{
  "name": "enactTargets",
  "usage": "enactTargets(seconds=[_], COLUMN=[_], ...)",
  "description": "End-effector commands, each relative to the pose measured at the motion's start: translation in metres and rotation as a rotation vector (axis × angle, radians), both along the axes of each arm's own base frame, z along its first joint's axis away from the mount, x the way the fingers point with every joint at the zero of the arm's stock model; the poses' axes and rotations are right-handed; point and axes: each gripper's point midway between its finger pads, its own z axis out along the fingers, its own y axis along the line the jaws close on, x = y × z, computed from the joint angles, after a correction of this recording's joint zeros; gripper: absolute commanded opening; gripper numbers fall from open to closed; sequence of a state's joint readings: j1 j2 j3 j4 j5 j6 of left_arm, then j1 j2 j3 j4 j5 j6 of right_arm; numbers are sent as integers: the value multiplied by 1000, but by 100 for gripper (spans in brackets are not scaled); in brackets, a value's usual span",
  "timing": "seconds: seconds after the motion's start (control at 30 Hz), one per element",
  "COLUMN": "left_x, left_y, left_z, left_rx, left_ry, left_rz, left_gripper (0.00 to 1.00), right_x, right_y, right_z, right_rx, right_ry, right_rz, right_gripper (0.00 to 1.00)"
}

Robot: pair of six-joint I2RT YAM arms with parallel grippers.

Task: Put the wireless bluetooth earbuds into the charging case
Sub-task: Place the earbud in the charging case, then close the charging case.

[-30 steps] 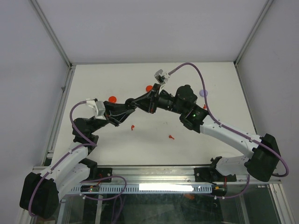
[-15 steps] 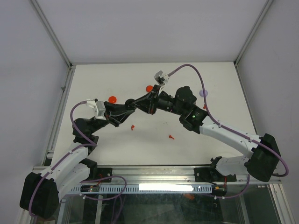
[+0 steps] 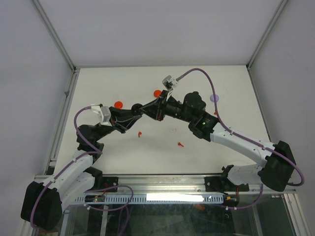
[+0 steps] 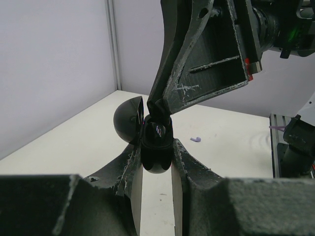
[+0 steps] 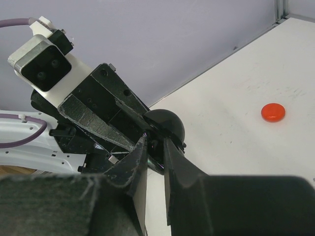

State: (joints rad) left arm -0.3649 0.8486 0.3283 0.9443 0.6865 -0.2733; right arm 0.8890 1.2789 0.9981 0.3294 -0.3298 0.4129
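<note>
Mid-table, the left gripper (image 3: 141,108) and right gripper (image 3: 155,104) meet tip to tip at the charging case (image 4: 156,147), closing off passage between them. The table (image 3: 98,83) offers room toward its far corners. Low red discs (image 3: 118,104) and small red earbuds (image 3: 140,134) lie near the arms.

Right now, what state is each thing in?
charging case, lid open, held off the table
left gripper, shut on the charging case
right gripper, shut on a dark earbud at the case's mouth
red earbuds, loose on the table
</note>
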Motion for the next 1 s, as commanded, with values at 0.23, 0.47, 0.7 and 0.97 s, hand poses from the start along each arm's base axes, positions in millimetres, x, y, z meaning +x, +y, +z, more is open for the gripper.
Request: enactTargets(seconds=[0.23, 0.47, 0.7, 0.97], left_x=[-8, -7, -11, -18], left_y=[4, 3, 0, -5], left_z=[23, 21, 19, 17], left_rx=[-39, -33, -19, 1], left_ry=[-99, -90, -88, -90], left_rz=[2, -3, -35, -94], left_gripper=[0, 0, 0, 0], right_x=[4, 1, -12, -22], right_y=[-12, -20, -21, -5], right_z=[27, 39, 49, 41], right_rx=[15, -10, -79, -122], right_ry=[-76, -118, -153, -98], right_rz=[-54, -60, 36, 177], right_gripper=[31, 44, 64, 74])
